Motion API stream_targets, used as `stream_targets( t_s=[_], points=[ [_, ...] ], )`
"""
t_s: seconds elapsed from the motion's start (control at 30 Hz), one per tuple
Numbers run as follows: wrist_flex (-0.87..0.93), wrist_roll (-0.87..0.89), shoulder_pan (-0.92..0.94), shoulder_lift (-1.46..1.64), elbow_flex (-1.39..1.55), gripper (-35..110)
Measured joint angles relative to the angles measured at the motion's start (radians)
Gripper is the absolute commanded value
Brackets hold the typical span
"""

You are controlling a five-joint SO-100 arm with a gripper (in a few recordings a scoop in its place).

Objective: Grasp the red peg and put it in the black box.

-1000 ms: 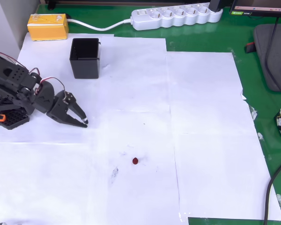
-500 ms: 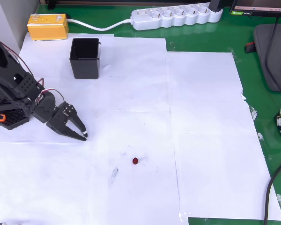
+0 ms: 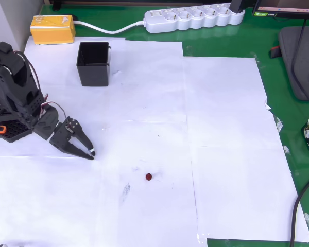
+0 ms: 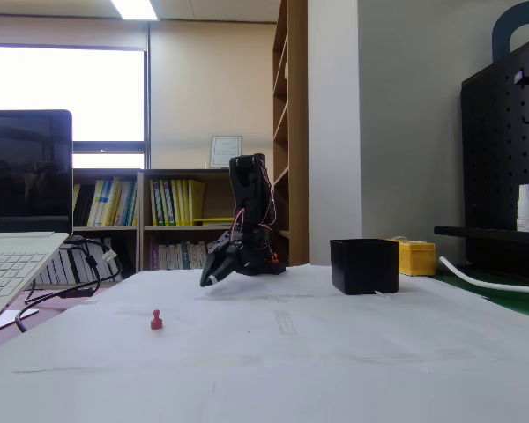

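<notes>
Nothing yet done: red peg (image 3: 149, 176) lay untouched on the white paper (image 3: 221, 128), well apart from black box (image 3: 93, 63); gripper (image 3: 90, 153) hung near, jaws nearly closed on nothing; grasp, carry and drop all remained.

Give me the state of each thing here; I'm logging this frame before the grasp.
gripper: shut or nearly so, holding nothing, tips low over the paper, apart from the peg.
red peg: free on the white paper, upright in the fixed view.
black box: upright, open top, looks empty.
yellow box: closed, on the green mat.
power strip: one plug in at its right end.
</notes>
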Motion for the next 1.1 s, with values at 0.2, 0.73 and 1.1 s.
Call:
stream_targets(
  t_s=[0.2,0.73,1.1],
  points=[
    [-0.244,0.011,0.005,0.215,0.063,0],
    [-0.356,-0.06,-0.055,0.411,0.196,3],
    [-0.328,-0.026,-0.08,0.483,0.41,7]
  ],
)
